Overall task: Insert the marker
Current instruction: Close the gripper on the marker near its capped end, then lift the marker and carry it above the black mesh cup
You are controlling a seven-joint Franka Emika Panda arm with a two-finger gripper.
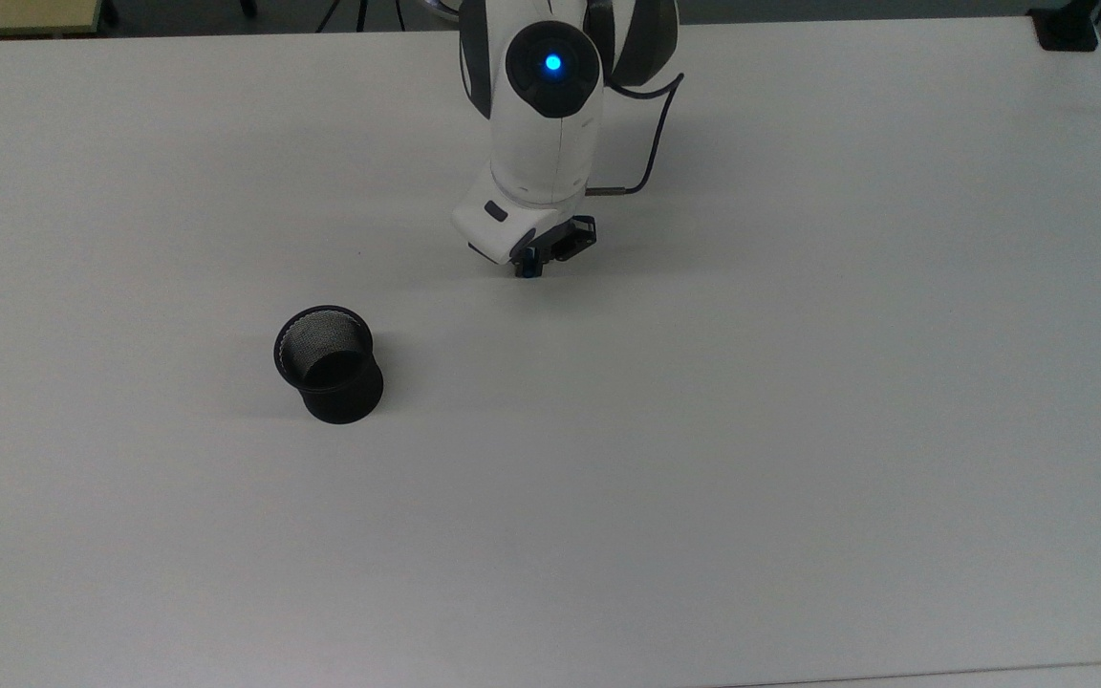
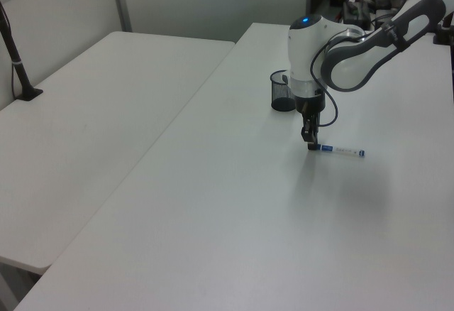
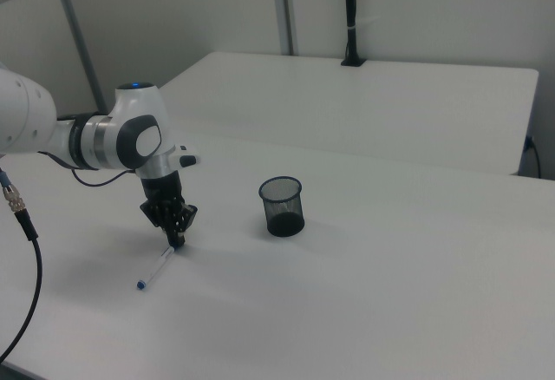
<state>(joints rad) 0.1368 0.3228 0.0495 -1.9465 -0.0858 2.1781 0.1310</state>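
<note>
In the top view, the gripper point(image 1: 528, 270) is seen low over the marker point(image 1: 529, 273) end; whether it is pinched cannot be told. In the left view, the marker point(image 2: 340, 151) lies flat on the table point(image 2: 234, 211), near the cup point(image 2: 283, 91). In the right view, its slim, stiff, light, probably slippery barrel is best gripped mid-length.

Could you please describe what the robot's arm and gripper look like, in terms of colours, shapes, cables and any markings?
The arm is built of rounded, glossy white shells with dark grey bands at the joints. A round black cap with a glowing blue light sits on the link above the wrist. A thin black cable loops beside that link. The gripper is small and black, hung below a white wrist block with a dark oval mark.
</note>
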